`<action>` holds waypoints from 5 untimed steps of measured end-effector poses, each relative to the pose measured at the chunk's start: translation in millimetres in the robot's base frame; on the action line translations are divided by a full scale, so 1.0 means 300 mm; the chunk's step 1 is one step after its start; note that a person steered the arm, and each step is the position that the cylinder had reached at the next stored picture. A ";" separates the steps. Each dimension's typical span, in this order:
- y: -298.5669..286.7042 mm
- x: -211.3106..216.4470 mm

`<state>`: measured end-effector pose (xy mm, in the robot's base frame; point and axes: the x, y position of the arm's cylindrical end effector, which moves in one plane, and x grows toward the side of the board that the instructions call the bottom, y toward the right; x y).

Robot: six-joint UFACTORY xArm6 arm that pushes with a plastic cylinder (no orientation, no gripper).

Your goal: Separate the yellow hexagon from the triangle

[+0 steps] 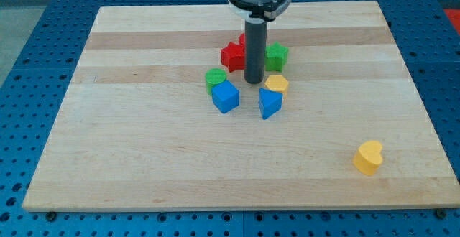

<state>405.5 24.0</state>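
The yellow hexagon (277, 85) sits near the board's middle, touching the blue triangle (269, 103) just below it. My tip (254, 82) is down on the board just left of the yellow hexagon, close to it. Whether it touches the hexagon I cannot tell. The rod hides part of a red block behind it.
A red star-like block (231, 54) and a green block (277, 55) lie above the tip. A green cylinder (215, 78) and a blue cube (225, 96) lie to its left. A yellow heart (369, 157) sits alone at the lower right. The wooden board (144, 158) rests on a blue pegboard table.
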 end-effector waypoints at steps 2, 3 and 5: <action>0.115 0.036; 0.223 0.036; 0.293 0.178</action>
<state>458.9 112.0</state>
